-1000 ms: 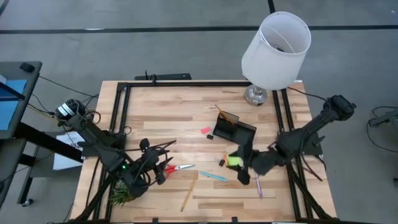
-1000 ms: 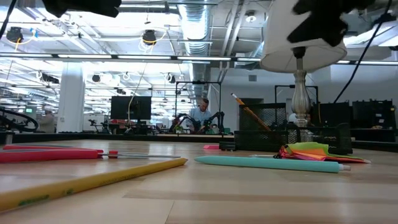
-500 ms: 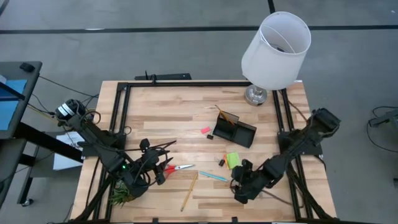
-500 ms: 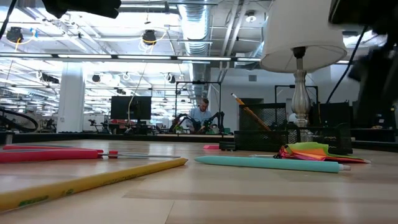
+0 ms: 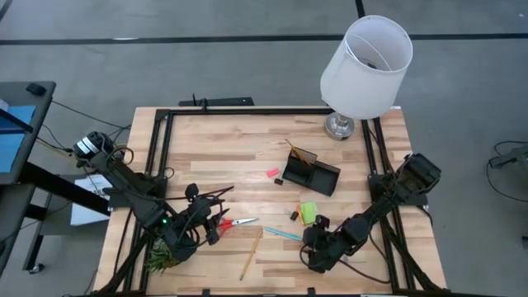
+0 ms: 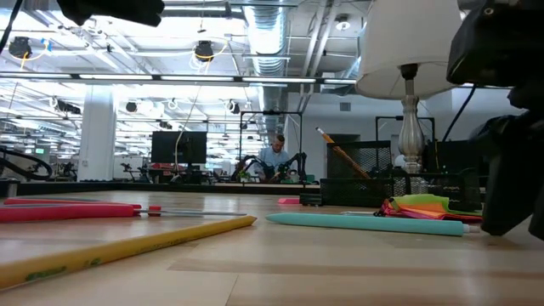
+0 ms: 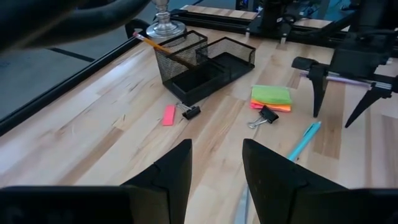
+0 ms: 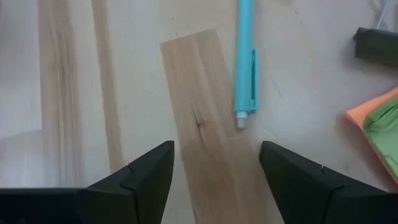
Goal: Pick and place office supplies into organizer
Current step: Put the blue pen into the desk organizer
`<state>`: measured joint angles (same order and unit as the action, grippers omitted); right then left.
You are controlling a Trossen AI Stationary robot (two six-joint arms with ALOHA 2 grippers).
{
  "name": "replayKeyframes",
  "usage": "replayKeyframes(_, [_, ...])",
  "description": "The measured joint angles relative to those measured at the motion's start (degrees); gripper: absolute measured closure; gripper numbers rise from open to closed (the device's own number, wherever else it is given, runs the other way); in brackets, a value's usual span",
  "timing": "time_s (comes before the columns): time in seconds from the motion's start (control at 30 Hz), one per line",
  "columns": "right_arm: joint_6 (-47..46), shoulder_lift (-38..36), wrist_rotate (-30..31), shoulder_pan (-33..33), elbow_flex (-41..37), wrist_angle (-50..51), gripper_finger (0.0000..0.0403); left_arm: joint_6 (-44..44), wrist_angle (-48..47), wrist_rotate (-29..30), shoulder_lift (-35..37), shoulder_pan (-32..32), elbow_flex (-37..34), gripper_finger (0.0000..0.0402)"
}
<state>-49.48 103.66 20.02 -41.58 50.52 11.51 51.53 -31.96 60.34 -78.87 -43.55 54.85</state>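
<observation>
Reaching low over the lower middle of the high view, right claw (image 5: 318, 247): its two dark fingers stand apart over bare wood with nothing between them, the arm running from the right counter edge down-left across the frame.
Right claw surroundings: the slim teal plastic pen (image 8: 245, 57) lies just ahead of the fingers, its tip close to the gap between them; the lime green sticky-note pad on orange sheets (image 5: 308, 212) sits just above the claw in the high view.
Left claw (image 5: 208, 224): parked at the lower left of the high view, fingers apart and empty, its arm bent in from the left edge over the small green plant (image 5: 158, 256).
Organizer: the small black mesh desk organizer (image 5: 311, 172) stands right of centre in the high view, an orange pencil (image 7: 163, 48) leaning in its taller section.
Loose supplies: red-handled scissors (image 5: 237, 222) just right of the left claw; a yellow wooden pencil (image 5: 251, 254) below them; a flat pink eraser (image 5: 272, 172) left of the organizer; a black binder clip (image 7: 263, 115) beside the pad in the left wrist view.
Edges: black rails frame the light wooden counter (image 5: 214, 148); the white-shaded lamp (image 5: 365, 56) stands at the upper right corner.
Open room: the upper left part of the counter is bare wood.
</observation>
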Motion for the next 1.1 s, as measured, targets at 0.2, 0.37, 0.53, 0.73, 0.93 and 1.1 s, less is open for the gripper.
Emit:
replayKeyframes(0.2, [3.2, -0.3, 3.3, 0.1, -0.2, 0.7, 0.0163, 0.0, -0.6, 0.0, 0.0, 0.0, 0.0, 0.0267])
replayKeyframes(0.37, [1.7, -0.1, 7.3, 0.5, -0.2, 0.5, 0.0163, -0.2, -0.7, 0.0, 0.0, 0.0, 0.0, 0.0267])
replayKeyframes(0.53, [-3.0, -0.1, 3.5, 0.9, -0.2, 1.0, 0.0163, -0.3, -0.9, 0.0, 0.0, 0.0, 0.0, 0.0267])
replayKeyframes(0.73, [-3.0, -0.2, 3.1, 0.9, -0.2, 1.1, 0.0163, -0.3, -2.2, 0.0, 0.0, 0.0, 0.0, 0.0267])
replayKeyframes(0.93, [-0.9, 0.3, 3.0, 0.8, -0.2, 0.6, 0.0166, -0.3, -2.2, 0.0, 0.0, 0.0, 0.0, 0.0267])
replayKeyframes(1.1, [1.5, 2.7, 4.8, 0.7, 0.0, -1.0, 0.0201, -0.2, -2.2, 0.0, 0.0, 0.0, 0.0, 0.0267])
